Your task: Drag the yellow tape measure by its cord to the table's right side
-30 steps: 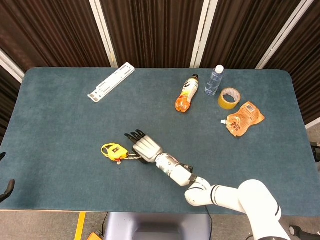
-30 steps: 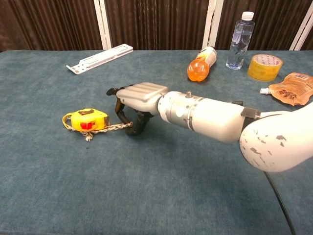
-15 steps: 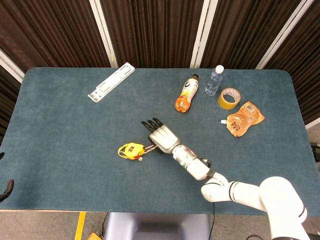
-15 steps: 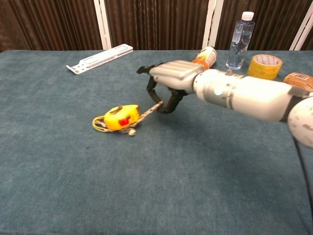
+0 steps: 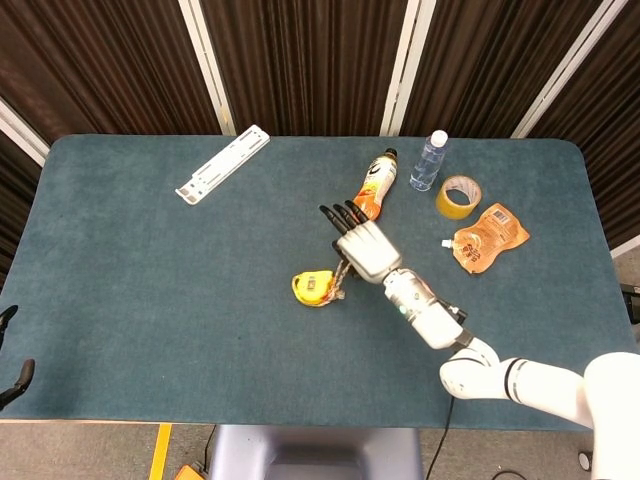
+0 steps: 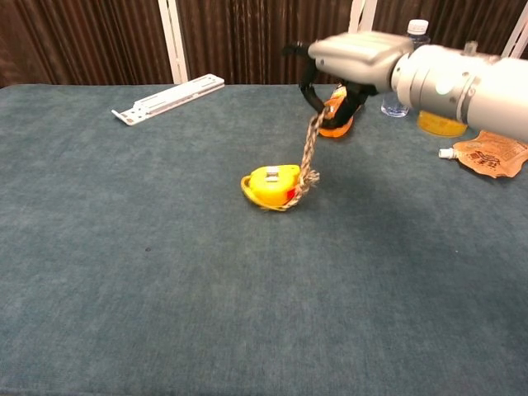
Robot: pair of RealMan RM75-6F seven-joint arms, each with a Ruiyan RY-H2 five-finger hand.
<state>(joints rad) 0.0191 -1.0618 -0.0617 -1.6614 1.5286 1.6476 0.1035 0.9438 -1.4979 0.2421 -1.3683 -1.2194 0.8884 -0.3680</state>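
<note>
The yellow tape measure (image 5: 312, 288) (image 6: 271, 185) lies near the middle of the teal table (image 5: 120, 280). Its braided cord (image 6: 310, 153) (image 5: 340, 277) runs taut and steeply up from it. My right hand (image 5: 360, 246) (image 6: 355, 58) pinches the top of the cord, raised above and to the right of the tape measure. The left hand shows only its fingertips, at the left edge of the head view.
An orange drink bottle (image 5: 372, 186) (image 6: 336, 115) lies just behind the right hand. A clear water bottle (image 5: 429, 160), a yellow tape roll (image 5: 459, 196) and an orange pouch (image 5: 486, 237) sit at the back right. A white bracket (image 5: 223, 163) lies at the back left.
The right hand has risen and moved right and back with the cord. The tape measure has slid right across the table, and the cord now slopes much more steeply.
</note>
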